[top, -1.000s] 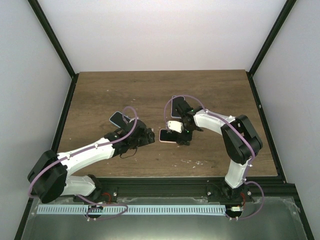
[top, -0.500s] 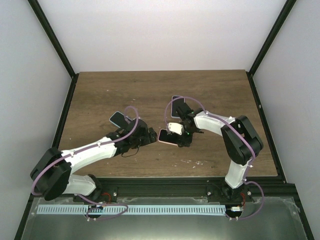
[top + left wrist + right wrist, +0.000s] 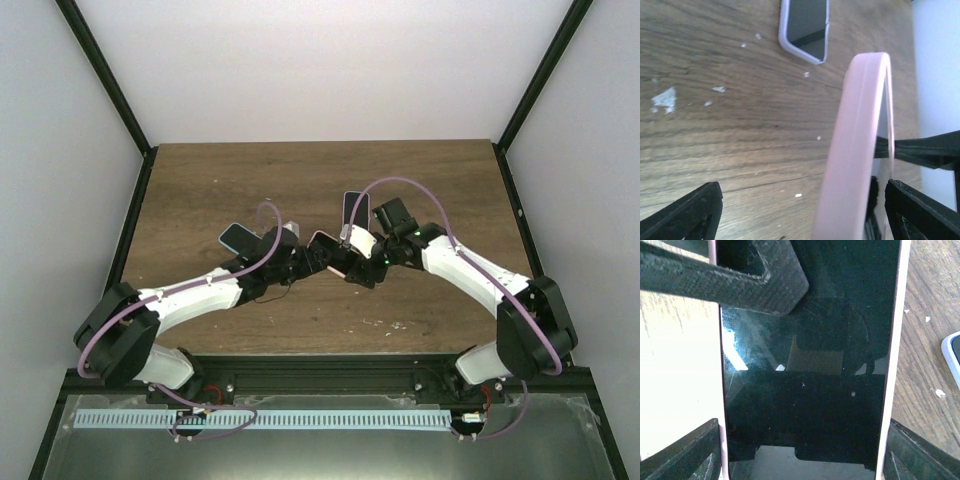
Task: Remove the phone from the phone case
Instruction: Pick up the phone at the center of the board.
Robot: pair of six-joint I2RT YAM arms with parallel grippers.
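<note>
Evidently barely begun: right tool [image 3: 801,450] clamps the black phone [image 3: 810,390] inside its pink rubbery case [image 3: 855,140], left tool [image 3: 802,212] gaping around it.

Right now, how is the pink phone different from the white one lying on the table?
The pink-cased phone is held up in the air, while the white-cased phone lies flat on the table. The right claw grips the pink-cased phone, but nothing touches the white-cased phone. One case is pink and the other is white. Both are phones with glossy screens, and both sit inside their cases.
</note>
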